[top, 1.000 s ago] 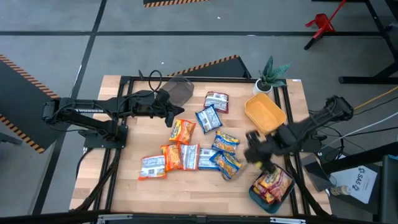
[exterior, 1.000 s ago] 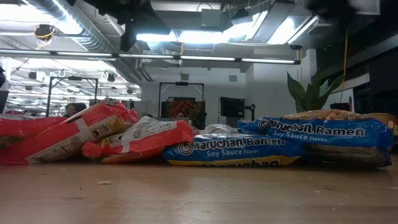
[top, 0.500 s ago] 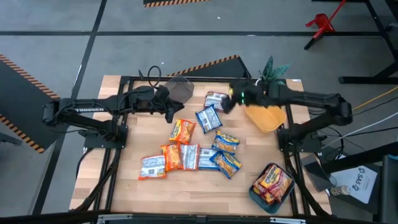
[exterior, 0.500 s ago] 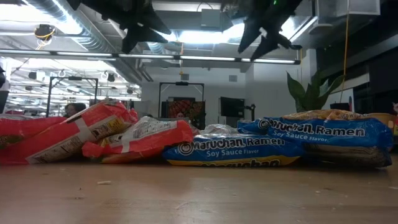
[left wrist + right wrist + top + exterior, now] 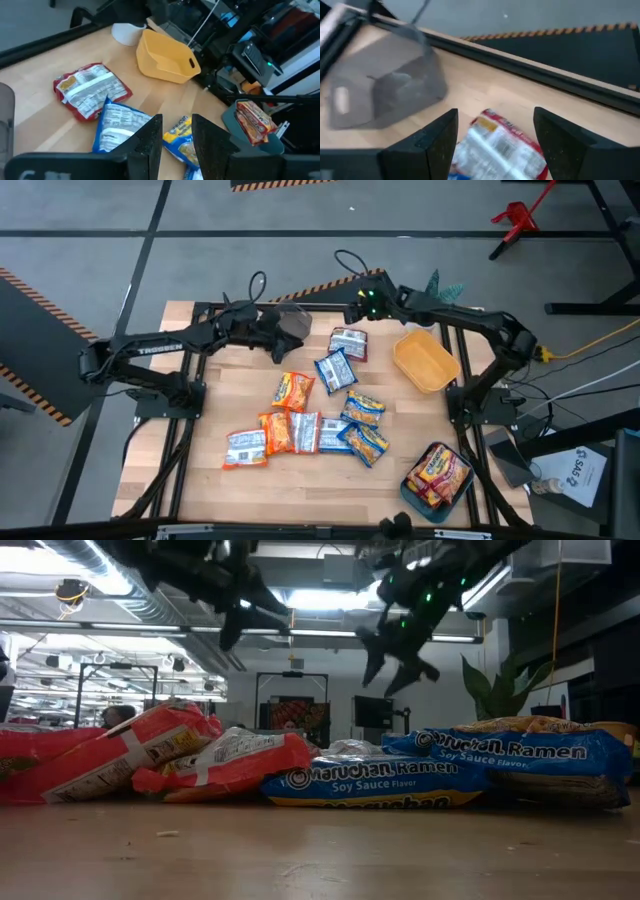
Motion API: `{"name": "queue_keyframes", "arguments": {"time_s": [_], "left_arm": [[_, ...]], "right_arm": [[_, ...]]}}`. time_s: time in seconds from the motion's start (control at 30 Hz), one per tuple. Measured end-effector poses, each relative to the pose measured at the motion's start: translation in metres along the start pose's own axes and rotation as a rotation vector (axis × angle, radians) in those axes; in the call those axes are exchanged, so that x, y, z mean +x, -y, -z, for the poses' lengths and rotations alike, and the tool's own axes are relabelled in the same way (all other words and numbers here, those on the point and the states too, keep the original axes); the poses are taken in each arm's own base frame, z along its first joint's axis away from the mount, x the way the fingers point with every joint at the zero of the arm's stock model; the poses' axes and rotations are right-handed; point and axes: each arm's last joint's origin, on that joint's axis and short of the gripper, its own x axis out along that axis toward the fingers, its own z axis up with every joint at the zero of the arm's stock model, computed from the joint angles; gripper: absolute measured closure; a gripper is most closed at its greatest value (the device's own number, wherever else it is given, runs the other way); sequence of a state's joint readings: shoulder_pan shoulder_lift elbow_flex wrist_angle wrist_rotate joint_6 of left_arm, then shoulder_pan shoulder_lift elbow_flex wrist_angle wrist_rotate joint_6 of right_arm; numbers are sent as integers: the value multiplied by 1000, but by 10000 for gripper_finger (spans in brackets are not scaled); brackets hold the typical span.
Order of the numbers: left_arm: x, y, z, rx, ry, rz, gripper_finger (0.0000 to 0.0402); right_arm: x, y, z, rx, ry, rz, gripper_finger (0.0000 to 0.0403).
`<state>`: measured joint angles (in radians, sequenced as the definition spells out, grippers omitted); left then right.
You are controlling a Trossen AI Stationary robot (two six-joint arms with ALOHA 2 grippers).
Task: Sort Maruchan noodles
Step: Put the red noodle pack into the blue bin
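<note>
Honestly, my worry is a tangle: both grippers hang close together above the far side of the table, just beside the grey bin (image 5: 290,323), and if I bring the right gripper (image 5: 352,313) down on the red-and-white packet (image 5: 348,342) while the left gripper (image 5: 283,345) heads for the same pile, the arms could knock each other or shove packets off line. The crinkly wrap could also slide out of a shallow pinch. From its wrist view the right gripper's fingers (image 5: 427,142) stand wide apart with nothing between them, above the red-and-white packet beside the grey bin. The left gripper's jaws are only narrowly parted and empty, touching nothing. The rest of the Maruchan noodles (image 5: 318,430) lie loose nearer than the grey bin, with a few packets already in the teal tray (image 5: 410,496); the yellow bin (image 5: 425,361) looks empty
</note>
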<state>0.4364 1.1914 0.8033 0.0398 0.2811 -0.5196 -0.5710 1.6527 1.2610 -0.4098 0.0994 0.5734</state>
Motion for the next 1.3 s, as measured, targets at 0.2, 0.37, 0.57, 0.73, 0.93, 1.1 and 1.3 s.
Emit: {"name": "queue_keyframes", "arguments": {"time_s": [0.2,0.37,0.57,0.73,0.93,1.1,1.3], "left_arm": [[16,-19,-6,-62,9,51,301],[24,-32,-6,-93,12,26,301],[30,-38,-3,-107,-5,10,301],[31,-39,-2,-108,-10,7,301],[31,-38,-1,-89,-37,47,301],[31,-39,5,-95,-128,86,301],[38,-33,25,-3,-247,42,301]], "right_arm": [[24,21,-3,34,-41,53,160],[45,33,3,67,-90,129,160],[76,39,17,105,-135,186,160],[97,43,33,177,-245,171,160],[102,39,41,201,-335,88,160],[97,17,57,164,-431,10,160],[91,-16,77,94,-493,-92,160]]}}
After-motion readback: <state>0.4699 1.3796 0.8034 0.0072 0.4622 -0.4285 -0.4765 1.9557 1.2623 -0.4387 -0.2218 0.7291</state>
